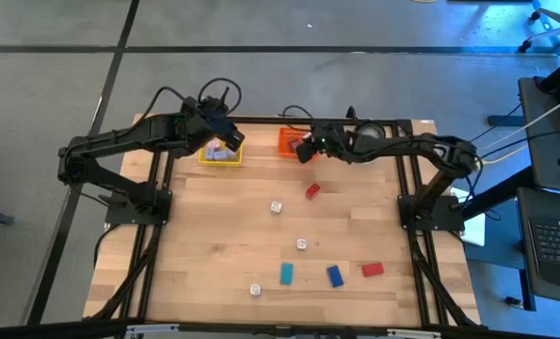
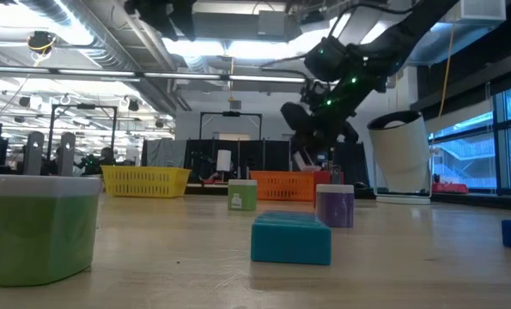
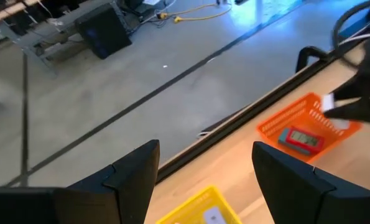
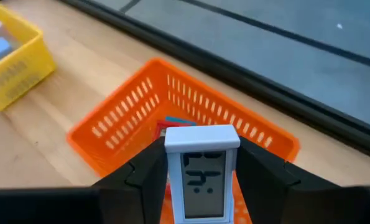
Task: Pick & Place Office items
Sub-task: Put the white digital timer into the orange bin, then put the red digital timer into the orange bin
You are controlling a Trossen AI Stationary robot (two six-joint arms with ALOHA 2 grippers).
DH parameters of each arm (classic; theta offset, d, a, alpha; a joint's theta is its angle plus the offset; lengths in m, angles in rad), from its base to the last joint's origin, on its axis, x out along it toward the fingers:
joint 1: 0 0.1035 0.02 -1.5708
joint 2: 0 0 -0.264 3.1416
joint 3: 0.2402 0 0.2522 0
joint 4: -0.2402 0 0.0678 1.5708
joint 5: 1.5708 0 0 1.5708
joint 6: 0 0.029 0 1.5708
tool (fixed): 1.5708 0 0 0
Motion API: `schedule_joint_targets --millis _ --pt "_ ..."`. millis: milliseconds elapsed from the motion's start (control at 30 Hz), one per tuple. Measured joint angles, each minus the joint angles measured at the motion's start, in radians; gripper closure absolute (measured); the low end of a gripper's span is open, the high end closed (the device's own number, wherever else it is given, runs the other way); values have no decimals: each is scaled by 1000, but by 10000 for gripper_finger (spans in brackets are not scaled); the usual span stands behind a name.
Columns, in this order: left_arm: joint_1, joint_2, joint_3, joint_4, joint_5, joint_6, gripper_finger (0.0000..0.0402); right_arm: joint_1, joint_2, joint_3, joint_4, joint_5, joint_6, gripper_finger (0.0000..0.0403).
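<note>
Wooden planks are forming the table (image 1: 214, 245), and the loose office items are lying scattered across it. Nearest the front edge, a small green container with a white lid (image 1: 256, 290) is sitting beside a teal block (image 1: 286, 273), a blue block (image 1: 335, 275) and a red block (image 1: 372, 269). A little farther back, a purple container with a white lid (image 1: 301, 244) is resting alone, then a second green container (image 1: 276, 206), and beyond that a small red piece (image 1: 312, 190) is lying just short of the trays.

Along the far edge, the yellow tray (image 1: 221, 155) is holding a few pale pieces, and the left gripper (image 3: 204, 168) is hovering above it with its fingers spread apart and nothing between them. Just to the right, the orange tray (image 4: 141, 118) is sitting with a red item already inside. The right gripper (image 4: 200, 171) is hanging directly over this tray, its fingers clamping a small white clock-like piece (image 4: 201, 171) with a grey display, held upright above the tray's open top. Beyond the table, a grey floor is stretching away, and a white round container (image 2: 401, 154) is standing at the right.
</note>
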Motion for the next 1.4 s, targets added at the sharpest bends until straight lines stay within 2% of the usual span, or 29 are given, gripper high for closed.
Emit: schedule_joint_targets --millis 167,267,433,667,867,967,1100,1167,1233,1400 --pt "5 0 0 -2 21 0 148 0 56 0 51 94 4 231" --pt "5 0 0 -3 26 13 148 -2 65 2 64 114 4 230" --pt "5 0 0 -3 47 15 148 -5 67 1 59 51 19 218" --pt "5 0 0 -4 45 34 148 -5 62 1 57 -9 40 174" --pt "5 0 0 -4 46 53 148 -5 -30 1 30 -22 33 137" --pt "5 0 0 -14 55 52 148 -1 -116 1 -52 -136 65 132" --pt "5 0 0 -22 92 52 148 16 -229 2 -224 -444 212 134" --pt "5 0 0 -22 101 51 148 46 -272 2 -322 -562 274 137" --pt "5 0 0 -22 108 51 148 98 -300 2 -406 -606 338 141" --pt "4 0 0 -36 122 49 148 274 -317 2 -558 -589 546 150"
